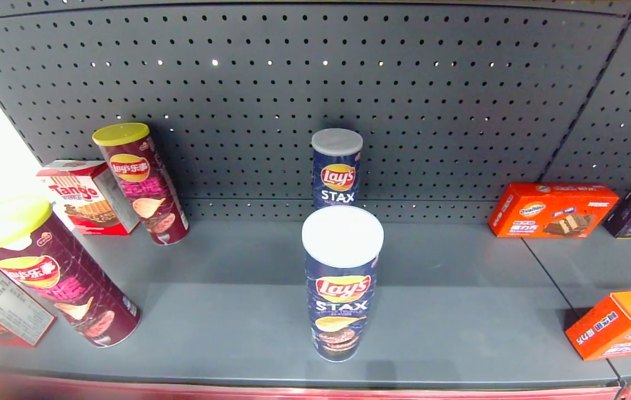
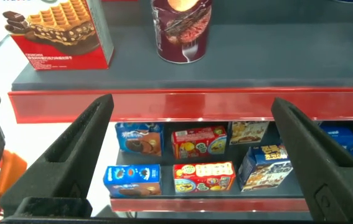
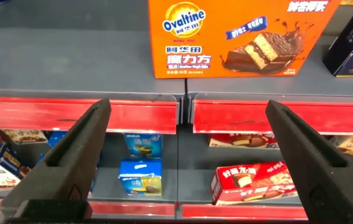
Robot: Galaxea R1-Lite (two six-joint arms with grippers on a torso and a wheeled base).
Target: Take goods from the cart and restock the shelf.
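The jaws of the left gripper (image 2: 192, 104) and right gripper (image 3: 188, 107) are held spread and empty before the shelf (image 1: 460, 311). A blue chip can (image 1: 342, 283) is stood upright near its front, another behind it by the pegboard (image 1: 293, 83). A placement seems finished; next, fresh goods must be fetched from the cart.

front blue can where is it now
Head view: the front blue can stands upright at the shelf's front centre, in front of the rear blue can.
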